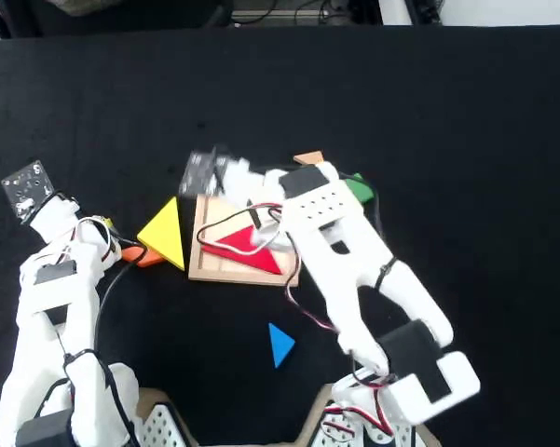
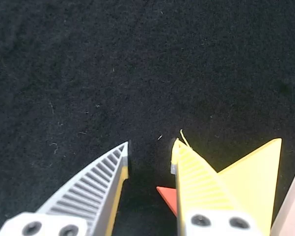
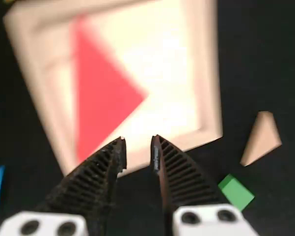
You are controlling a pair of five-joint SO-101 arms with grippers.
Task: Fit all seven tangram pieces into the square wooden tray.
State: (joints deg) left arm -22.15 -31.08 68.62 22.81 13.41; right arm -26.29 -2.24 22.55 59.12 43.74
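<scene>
The square wooden tray [image 1: 205, 265] lies mid-table with a red triangle [image 1: 245, 244] inside it. The red triangle [image 3: 100, 98] and the tray's rim [image 3: 208, 83] sit just past my right gripper [image 3: 137, 145], whose black fingers are open by a narrow gap with nothing between them. My right gripper [image 1: 210, 172] hovers by the middle of the tray's right edge. A yellow triangle [image 1: 165, 233] and an orange piece [image 1: 149, 257] lie left of the tray. My left gripper [image 2: 150, 147] is open over the cloth, with the orange piece [image 2: 167, 195] and the yellow triangle [image 2: 255, 172] beside its yellow finger.
A blue triangle [image 1: 280, 343] lies near the front of the table. A green piece [image 1: 359, 189] and a tan piece [image 1: 307, 158] sit by the tray's far right corner, partly hidden by the right arm. Black cloth covers the table.
</scene>
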